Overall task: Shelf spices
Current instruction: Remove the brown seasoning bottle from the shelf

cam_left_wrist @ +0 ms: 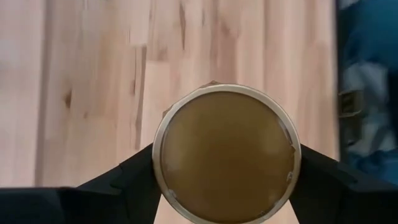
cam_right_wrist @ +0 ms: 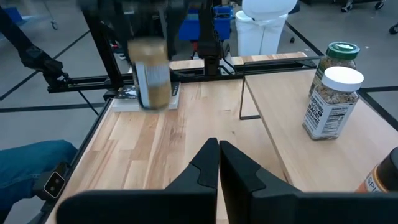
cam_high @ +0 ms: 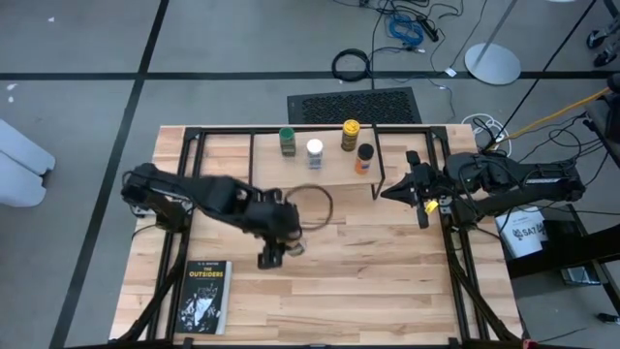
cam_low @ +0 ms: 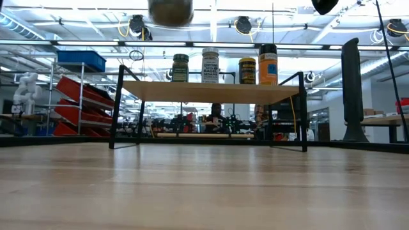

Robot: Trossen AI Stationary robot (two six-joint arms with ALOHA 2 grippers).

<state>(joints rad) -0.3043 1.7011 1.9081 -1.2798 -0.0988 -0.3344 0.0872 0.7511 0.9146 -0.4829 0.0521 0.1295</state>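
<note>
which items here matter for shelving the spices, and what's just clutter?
Part of the job:
- tan-lid jar, held in the left gripper above the table
- green-lid jar, white-lid jar, yellow-lid jar, black-lid jar, all standing on the shelf

Lying about:
- book at the table's near left
- right gripper, shut, waiting beside the shelf

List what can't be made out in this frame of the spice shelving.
- Held jar, left wrist view: only its round end shows; label hidden.
- Same jar, right wrist view: blurred, label unreadable.
- Same jar, low view: cut off by the top edge.
- Left gripper, high view: jar partly hidden behind it.
- Shelf jar labels: too small.
</note>
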